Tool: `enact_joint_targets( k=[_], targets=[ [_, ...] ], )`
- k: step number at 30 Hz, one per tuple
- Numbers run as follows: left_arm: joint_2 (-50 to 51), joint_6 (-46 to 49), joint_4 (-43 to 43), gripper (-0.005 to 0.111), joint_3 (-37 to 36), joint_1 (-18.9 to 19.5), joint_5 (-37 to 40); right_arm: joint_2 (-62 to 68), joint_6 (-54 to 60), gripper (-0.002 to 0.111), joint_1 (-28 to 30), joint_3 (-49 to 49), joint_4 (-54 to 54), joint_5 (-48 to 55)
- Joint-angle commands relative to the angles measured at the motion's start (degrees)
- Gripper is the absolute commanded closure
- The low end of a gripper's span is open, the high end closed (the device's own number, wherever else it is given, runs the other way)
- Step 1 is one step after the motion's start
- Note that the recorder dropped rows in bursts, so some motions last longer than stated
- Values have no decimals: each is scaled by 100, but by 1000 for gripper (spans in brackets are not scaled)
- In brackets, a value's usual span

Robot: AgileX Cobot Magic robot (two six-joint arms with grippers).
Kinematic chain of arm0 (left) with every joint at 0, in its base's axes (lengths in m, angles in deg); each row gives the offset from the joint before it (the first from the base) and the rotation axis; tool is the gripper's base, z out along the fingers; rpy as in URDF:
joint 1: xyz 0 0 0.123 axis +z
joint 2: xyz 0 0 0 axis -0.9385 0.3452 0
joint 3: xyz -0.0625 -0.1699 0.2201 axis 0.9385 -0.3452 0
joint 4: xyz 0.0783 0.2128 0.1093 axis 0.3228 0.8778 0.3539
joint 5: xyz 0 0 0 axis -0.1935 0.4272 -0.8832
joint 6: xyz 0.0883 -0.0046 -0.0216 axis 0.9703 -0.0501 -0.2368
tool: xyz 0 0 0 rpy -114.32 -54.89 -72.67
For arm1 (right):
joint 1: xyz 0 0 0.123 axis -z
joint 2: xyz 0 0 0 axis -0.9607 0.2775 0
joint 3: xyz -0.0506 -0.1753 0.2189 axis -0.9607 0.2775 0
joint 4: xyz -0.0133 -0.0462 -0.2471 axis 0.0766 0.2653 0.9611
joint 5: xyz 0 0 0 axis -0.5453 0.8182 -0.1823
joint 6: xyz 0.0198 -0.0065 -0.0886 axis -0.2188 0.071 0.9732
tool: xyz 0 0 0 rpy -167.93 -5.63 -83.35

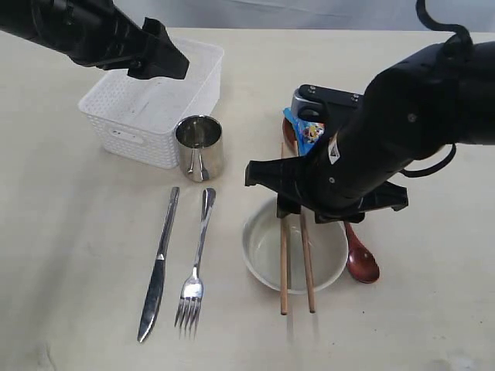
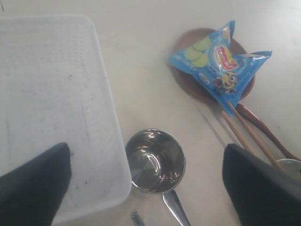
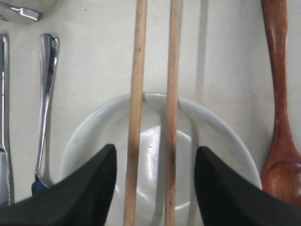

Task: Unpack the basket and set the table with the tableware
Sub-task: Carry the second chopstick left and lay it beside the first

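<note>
The chopsticks (image 1: 296, 263) lie side by side across the cream bowl (image 1: 259, 247), toward the near edge of the desk (image 1: 69, 255). The right arm bends low over them, its right pincer (image 3: 155, 151) spread, one finger on each side, touching neither stick. The left arm reaches over the basket (image 1: 131, 127) by the far edge, its left pincer (image 2: 146, 153) spread wide, holding nothing.

- Chopsticks (image 3: 136, 70) lie across the bowl (image 3: 153, 136), between the right gripper's (image 3: 155, 150) fingers, touching neither.
- Spoon (image 3: 277, 94) lies outside one finger; fork (image 3: 46, 94) and knife (image 1: 158, 267) outside the other.
- Cup (image 2: 155, 162) stands below the left gripper (image 2: 146, 148), beside the basket (image 2: 47, 94).
</note>
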Motion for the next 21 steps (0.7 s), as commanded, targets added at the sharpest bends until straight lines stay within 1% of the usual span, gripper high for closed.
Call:
enact_joint_targets(
  k=[1,6,14,16,19,21],
  targets=[
    [-30,-6,-43,26,-23,10,28,190,123,59,-9,-16,36,-22],
    [-30,-6,-43,26,-23,10,28,359,415,59,-9,-16,-247,-49],
    [-30,-6,-43,26,-23,10,28,383,412,59,-9,-16,-298,-49],
    [-30,-6,-43,26,-23,10,28,383,412,66,-9,-16,-298,-24],
    [-30,-6,-43,26,-23,10,28,383,361,83,-9,-16,-308,-24],
    [-30,-6,-43,26,-23,10,28,383,362,85,-9,-16,-308,-24]
  ],
)
